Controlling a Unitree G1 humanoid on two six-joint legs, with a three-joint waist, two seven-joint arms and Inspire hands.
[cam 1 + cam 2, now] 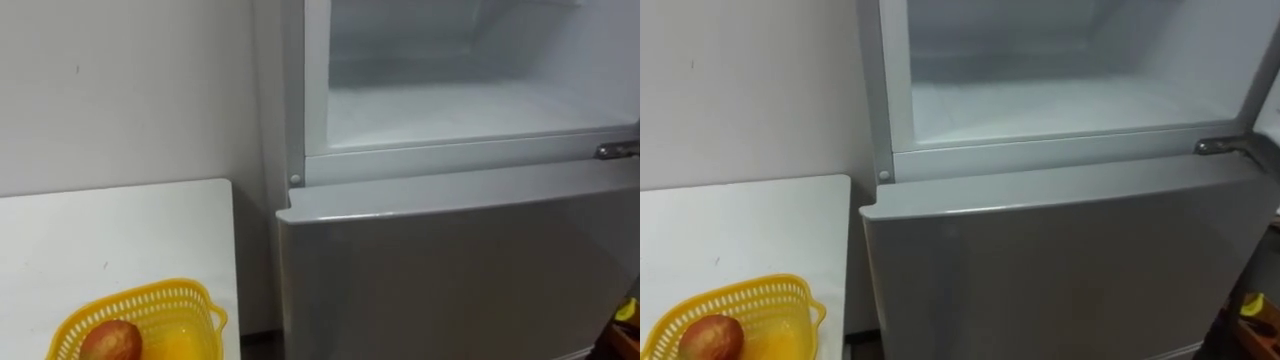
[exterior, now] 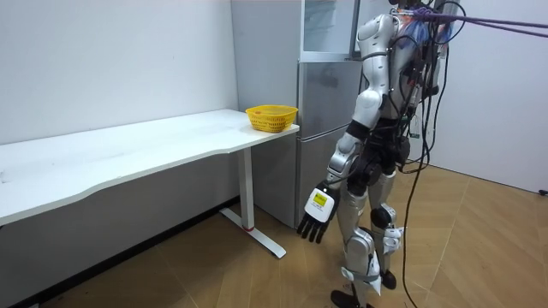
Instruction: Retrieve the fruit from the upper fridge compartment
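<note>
If you reached in, you would be risking an empty grasp: the upper fridge compartment (image 1: 470, 110) is looking bare; your left hand (image 2: 317, 214) is hanging below it, fingers slack, empty.

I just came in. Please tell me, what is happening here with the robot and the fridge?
The robot stands facing the fridge, beside a white table. The upper compartment is open, with its white shelf showing; the lower door is closed. The left hand hangs open at the robot's side and holds nothing. On the table, a yellow basket holds a reddish fruit with a yellow-orange item beside it.
</note>
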